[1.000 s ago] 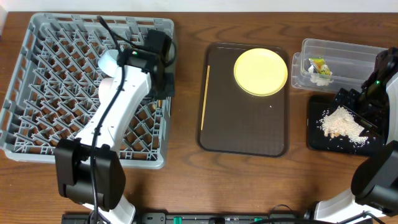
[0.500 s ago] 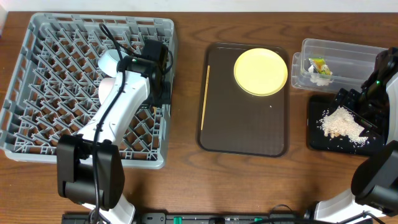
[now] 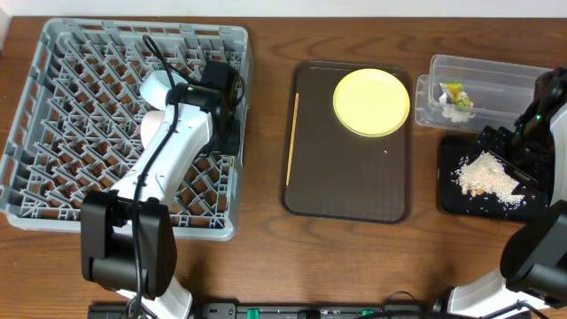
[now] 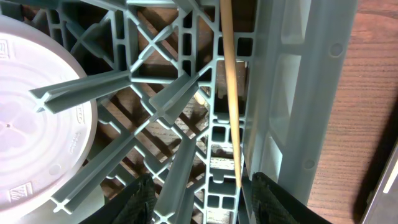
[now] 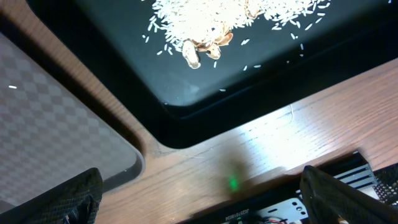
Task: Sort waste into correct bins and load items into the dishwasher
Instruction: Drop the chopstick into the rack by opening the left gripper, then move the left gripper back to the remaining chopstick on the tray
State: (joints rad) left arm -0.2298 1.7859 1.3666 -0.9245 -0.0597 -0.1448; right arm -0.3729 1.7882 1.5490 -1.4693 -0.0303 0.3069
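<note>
Thin wooden chopstick (image 4: 231,93) (pale, straight) lies in grey rack (image 4: 298,93).

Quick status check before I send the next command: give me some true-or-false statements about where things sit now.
The yellow plate sits in the dish rack: false, it is on the brown serving tray.
One chopstick lies in the dish rack: true.
The rice crumbs lie in the clear tub: false, they are on the black tray.
The right gripper is open and empty: true.
</note>
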